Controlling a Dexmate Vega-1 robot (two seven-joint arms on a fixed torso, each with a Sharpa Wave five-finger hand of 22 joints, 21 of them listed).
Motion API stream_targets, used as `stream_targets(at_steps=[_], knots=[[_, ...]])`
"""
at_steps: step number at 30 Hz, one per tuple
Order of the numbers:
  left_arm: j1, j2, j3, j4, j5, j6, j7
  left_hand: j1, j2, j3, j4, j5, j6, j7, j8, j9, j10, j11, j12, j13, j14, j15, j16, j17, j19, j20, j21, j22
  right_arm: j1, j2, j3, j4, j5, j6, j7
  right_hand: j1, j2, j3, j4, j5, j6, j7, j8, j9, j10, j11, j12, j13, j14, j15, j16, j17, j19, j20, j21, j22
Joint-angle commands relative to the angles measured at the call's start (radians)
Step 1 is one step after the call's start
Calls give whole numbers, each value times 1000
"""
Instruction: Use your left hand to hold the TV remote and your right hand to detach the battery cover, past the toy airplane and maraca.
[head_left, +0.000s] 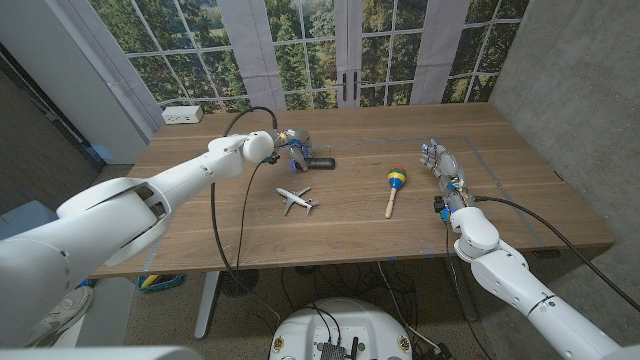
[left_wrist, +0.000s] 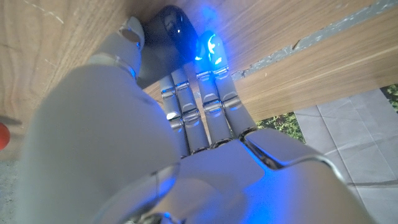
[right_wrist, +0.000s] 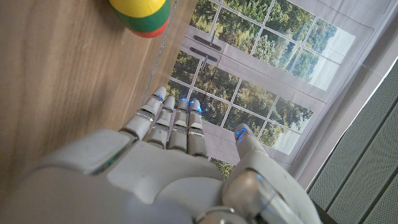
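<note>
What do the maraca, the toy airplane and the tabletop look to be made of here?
Maraca: probably painted wood, with glossy yellow, green and red bands on the head and a plain pale handle. Toy airplane: likely moulded plastic or die-cast metal, smooth white; too small to tell which. Table: wood or wood-look laminate, matte, with visible plank grain.

Black oblong TV remote (head_left: 318, 162). White toy airplane (head_left: 295, 198), dark markings. Wooden maraca (head_left: 395, 183): head banded yellow, green, red, blue; handle pale. Light brown wood-grain tabletop (head_left: 520, 190). White-and-silver hands, blue fingertip lights.
</note>
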Motion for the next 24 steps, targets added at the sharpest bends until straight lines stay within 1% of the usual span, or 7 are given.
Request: stream_targets(at_steps=[1,7,9,12,17,24], knots=[[32,30,-68,-72,-73,19,13,110,123,15,1,22,79,-67,-4,66,169,-166,-3,9,192,-284,-7,9,-7,-82,12,0,-5,-1,3,-8,-8,7,5,13,3,4,-7,3,7,-1,-2,4,10,-1,4,3,8,-2,2,3,12,1,-3,3],[47,35,-95,-86,-101,16,27,110,120,18,1,34,79,-66,-6,65,169,-166,-6,15,193,-285,-10,14,-8,-81,24,-2,-7,1,3,-13,-10,1,-1,14,1,3,-10,3,7,-2,-2,4,9,0,3,4,8,-2,1,3,11,2,-3,3],[54,36,-106,-95,-116,30,25,110,119,19,1,38,78,-66,-6,67,169,-166,-7,18,193,-285,-11,17,-9,-81,29,-3,-8,2,2,-16,-13,-3,-4,15,1,3,-11,3,7,-2,-2,4,9,0,3,4,8,-1,1,3,11,2,-3,3],[60,34,-117,-92,-138,27,24,110,118,20,1,44,79,-66,-6,69,169,-166,-8,21,194,-285,-12,20,-10,-82,35,-5,-9,1,1,-22,-16,-11,-8,16,1,3,-13,3,5,0,-3,4,9,0,3,4,8,0,0,2,11,2,-3,3],[71,32,-136,-89,-170,16,32,109,115,23,2,54,79,-66,-8,69,170,-166,-11,28,195,-285,-15,26,-15,-83,45,-7,-9,1,-1,-38,-17,-39,-22,24,-4,5,-24,5,2,-1,-4,4,5,-2,0,4,8,3,-2,1,14,5,-3,2],[92,36,-173,-108,-232,-1,35,107,112,26,2,65,79,-66,-9,72,170,-166,-14,36,195,-285,-18,33,-18,-83,59,-10,3,-2,-13,-62,-38,-88,-47,40,-17,8,-47,7,-15,-1,-10,3,-5,-4,-5,3,5,12,-8,-3,14,13,-4,2]])
